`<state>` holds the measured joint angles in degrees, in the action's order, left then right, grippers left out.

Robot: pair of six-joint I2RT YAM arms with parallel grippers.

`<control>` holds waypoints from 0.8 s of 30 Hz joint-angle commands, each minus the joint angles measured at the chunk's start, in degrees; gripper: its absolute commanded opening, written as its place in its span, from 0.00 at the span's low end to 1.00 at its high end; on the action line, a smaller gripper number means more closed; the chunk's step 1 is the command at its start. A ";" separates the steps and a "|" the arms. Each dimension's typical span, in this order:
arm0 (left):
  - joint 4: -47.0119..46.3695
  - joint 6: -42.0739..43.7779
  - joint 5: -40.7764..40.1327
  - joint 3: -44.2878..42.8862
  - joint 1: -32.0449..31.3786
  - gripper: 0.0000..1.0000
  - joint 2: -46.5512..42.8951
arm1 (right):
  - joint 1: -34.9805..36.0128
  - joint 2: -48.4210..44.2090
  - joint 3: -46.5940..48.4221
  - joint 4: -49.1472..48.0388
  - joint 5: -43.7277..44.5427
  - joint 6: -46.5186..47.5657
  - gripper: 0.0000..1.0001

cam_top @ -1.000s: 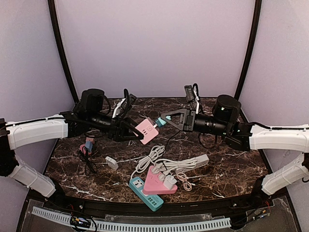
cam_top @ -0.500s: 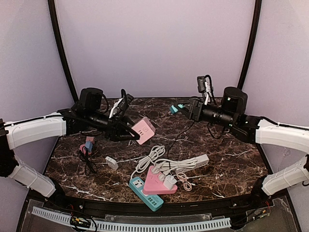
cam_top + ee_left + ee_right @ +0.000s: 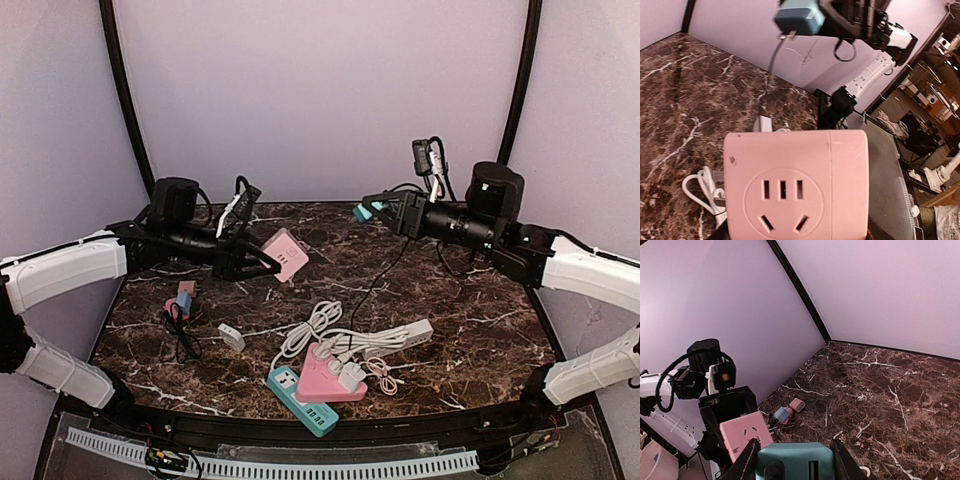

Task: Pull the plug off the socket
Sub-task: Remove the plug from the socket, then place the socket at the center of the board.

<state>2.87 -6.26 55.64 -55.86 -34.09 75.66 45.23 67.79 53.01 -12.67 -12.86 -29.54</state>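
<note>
Above the tabletop (image 3: 480, 345): both arms hold their loads in the air over dark marbled stone, well apart from each other.
Left fingers (image 3: 250, 266): closed on the pink socket (image 3: 283, 254), a cube held left of centre, tilted and clear of the surface.
Socket face: in the left wrist view its slots are bare and face the camera.
Right fingers (image 3: 388, 202): clamped on the teal plug (image 3: 362, 212), with one finger on each side in the right wrist view.
Plug: held up right of centre, out of the socket and well apart from it; its metal pins show in the left wrist view.
Black cord (image 3: 385, 265): hangs from the plug down to the middle of the tabletop.
Middle front: a pink triangular strip (image 3: 322, 378) with white plugs in it lies against a teal strip (image 3: 300, 400).
Behind those: a white strip (image 3: 400, 335) lies to the right, and a looped white cable (image 3: 305, 330) lies beside it.
Left side: a small white adapter (image 3: 232, 337) lies near a pink-and-blue pair of small plugs (image 3: 182, 298), which have a black cable.
</note>
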 commanded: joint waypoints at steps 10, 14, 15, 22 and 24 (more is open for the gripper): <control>3.18 -2.28 -22.42 -0.97 12.34 0.01 -4.60 | 7.74 7.15 25.76 9.42 1.05 15.35 0.00; 8.64 0.30 -29.43 -2.84 12.38 0.01 -3.22 | 8.48 11.08 33.31 9.51 0.83 17.83 0.00; 11.39 0.77 -31.06 -3.33 12.38 0.01 -2.05 | 8.73 12.06 35.07 9.50 0.69 18.32 0.00; 21.63 5.68 -45.91 -8.57 12.68 0.01 4.42 | 9.43 17.54 43.87 9.44 0.82 21.03 0.00; 23.81 7.33 -48.87 -9.61 12.83 0.01 6.30 | 9.44 18.34 45.34 9.54 1.88 21.61 0.00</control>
<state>19.33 -3.33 16.53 -62.74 -21.71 79.66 54.28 85.25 94.13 -1.50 -12.49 -10.94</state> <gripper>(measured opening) 0.578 0.388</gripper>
